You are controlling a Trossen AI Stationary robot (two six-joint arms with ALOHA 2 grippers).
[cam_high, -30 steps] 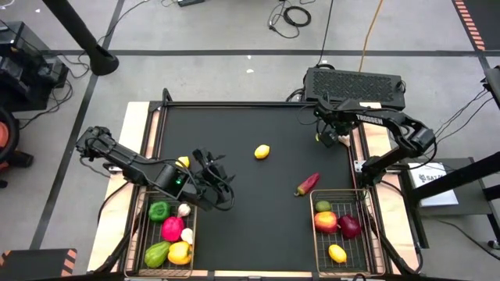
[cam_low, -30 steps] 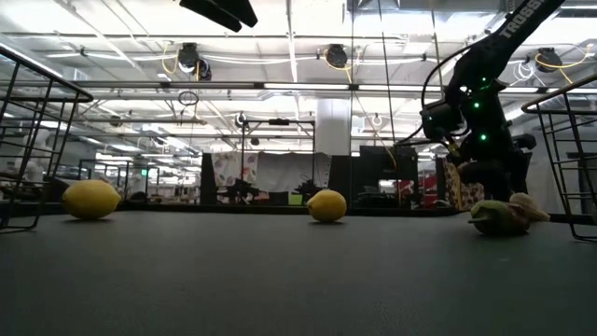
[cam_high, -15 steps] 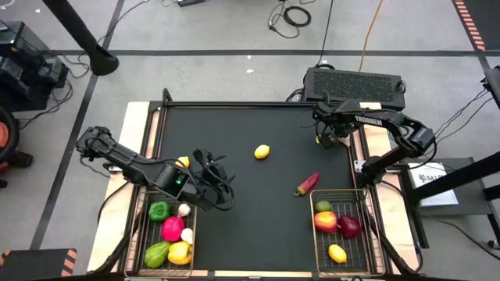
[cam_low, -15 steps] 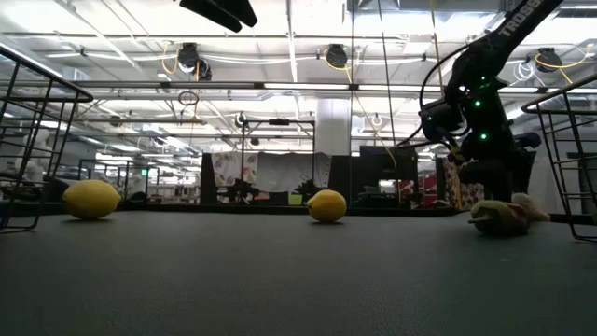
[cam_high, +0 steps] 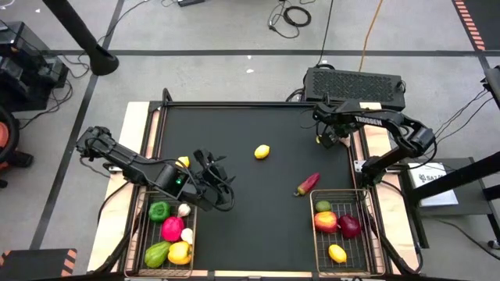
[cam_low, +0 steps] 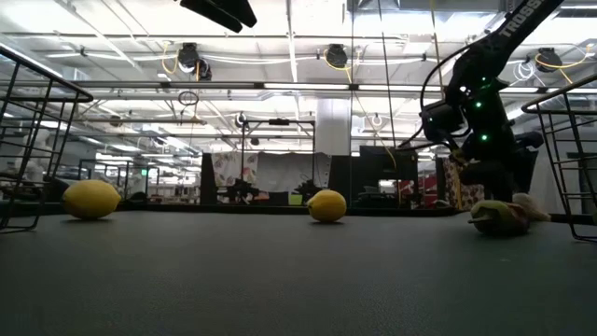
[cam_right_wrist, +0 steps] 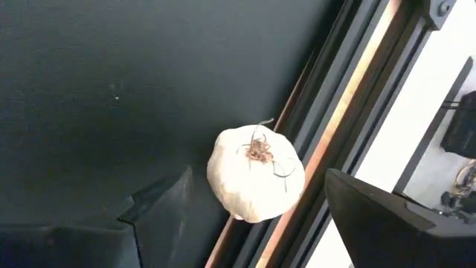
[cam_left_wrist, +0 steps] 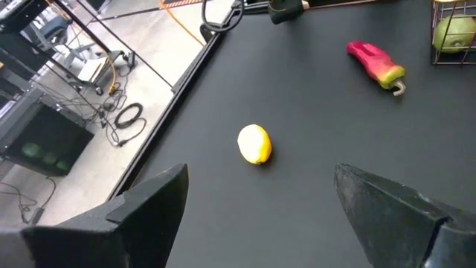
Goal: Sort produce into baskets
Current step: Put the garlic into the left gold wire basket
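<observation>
White garlic bulb point(cam_right_wrist: 255, 173) sits hard against the raised frame along the right edge of the black mat point(cam_high: 250, 133), and that position seems to decide how the pick should go: the right gripper point(cam_high: 326, 139) hovers directly over it with its fingers apart, and they would do best to straddle the bulb along the edge, not across it, so neither finger jams into the frame on the way down. A slow, straight descent and a close around the bulb's widest part look safest, since its rounded body could roll aside. The right arm reaches from its base at the table's right side, folded back toward the far right part of the mat, wrist pointing down. The left gripper point(cam_high: 212, 178) hangs well above the mat near the left wire basket point(cam_high: 143, 234), fingers spread and empty, facing a lemon point(cam_left_wrist: 254, 143) and a red chili point(cam_left_wrist: 375, 64) lying loose mid-mat. Another lemon point(cam_high: 183, 162) lies just beside the left arm. The right basket point(cam_high: 369, 234) holds apples, a lemon and a lime.
</observation>
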